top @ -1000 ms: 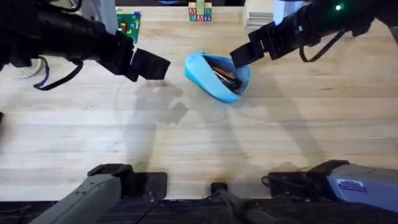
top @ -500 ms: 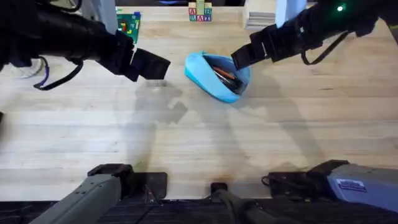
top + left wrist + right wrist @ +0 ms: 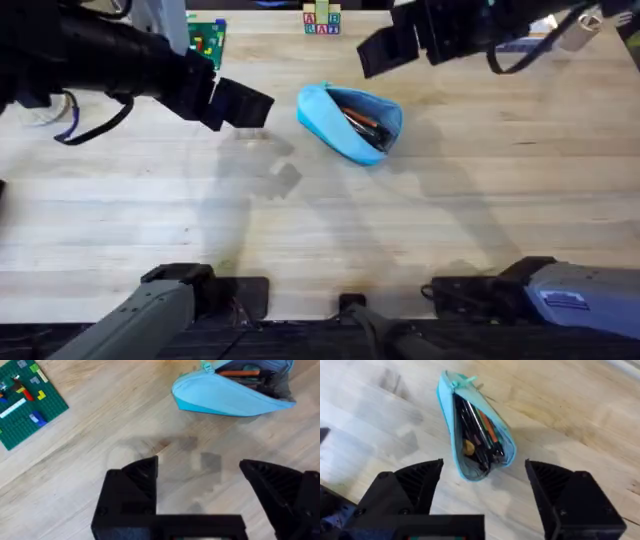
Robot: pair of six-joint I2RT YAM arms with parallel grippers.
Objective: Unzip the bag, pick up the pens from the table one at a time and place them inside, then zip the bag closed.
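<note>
The sky-blue bag [image 3: 348, 122] lies unzipped on the table [image 3: 320, 215], its mouth gaping with several pens [image 3: 362, 122] inside. The right wrist view looks down into the bag [image 3: 475, 432], where the pens [image 3: 479, 427] lie, with the teal pull [image 3: 470, 380] at its far end. My right gripper [image 3: 375, 52] hangs open above and behind the bag, clear of it. My left gripper [image 3: 250, 105] is open to the bag's left, holding nothing. From the left wrist, the bag [image 3: 230, 395] lies ahead of the spread fingers [image 3: 140, 472].
A green building-block plate [image 3: 206, 40] with small bricks lies at the back left, also seen as the green plate [image 3: 27, 402]. Lettered toy blocks [image 3: 322, 20] stand at the back centre. Bare wood stretches in front of the bag.
My right gripper has lifted off the bag's right end and drawn back toward the table's far edge. The bag and left arm have stayed put.
</note>
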